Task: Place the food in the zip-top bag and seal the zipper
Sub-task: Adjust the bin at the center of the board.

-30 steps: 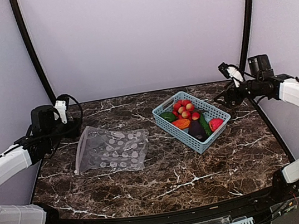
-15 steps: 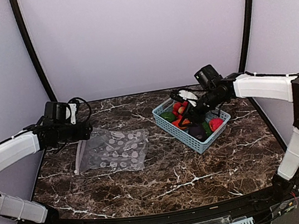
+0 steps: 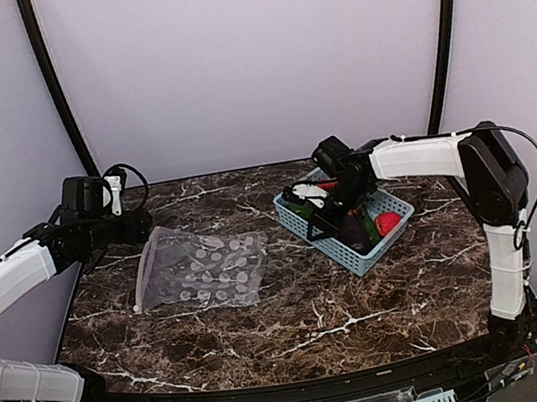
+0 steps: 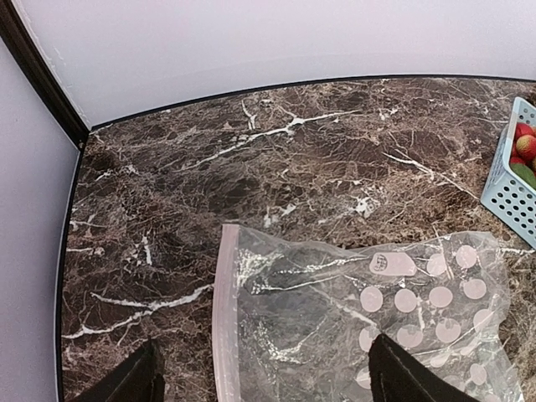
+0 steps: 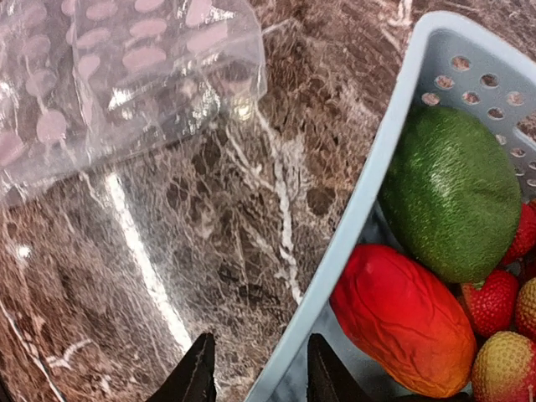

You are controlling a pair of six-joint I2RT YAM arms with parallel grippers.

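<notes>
The clear zip-top bag (image 3: pixel 203 269) printed with white dots lies flat on the marble table, empty. Its pale zipper (image 4: pixel 224 318) runs along the left mouth edge. My left gripper (image 4: pixel 264 387) hovers open and wide over that mouth end, touching nothing. The food sits in the light blue basket (image 3: pixel 388 205): a green piece (image 5: pixel 452 193), an orange-red mango (image 5: pixel 402 318), a strawberry (image 3: pixel 387 223) and a purple eggplant (image 3: pixel 354 234). My right gripper (image 5: pixel 261 378) is low at the basket's left rim (image 5: pixel 368 193). Its narrowed jaws straddle the rim, one inside the basket and one outside, holding nothing.
The table's black raised edge (image 4: pixel 50 276) runs just left of the bag. A strip of bare marble (image 3: pixel 272 226) separates bag and basket. The right arm (image 3: pixel 413 154) stretches over the basket from the right.
The right arm swung left across the basket down to its left rim, and its jaws narrowed. The left gripper opened wide and stayed over the bag's mouth end.
</notes>
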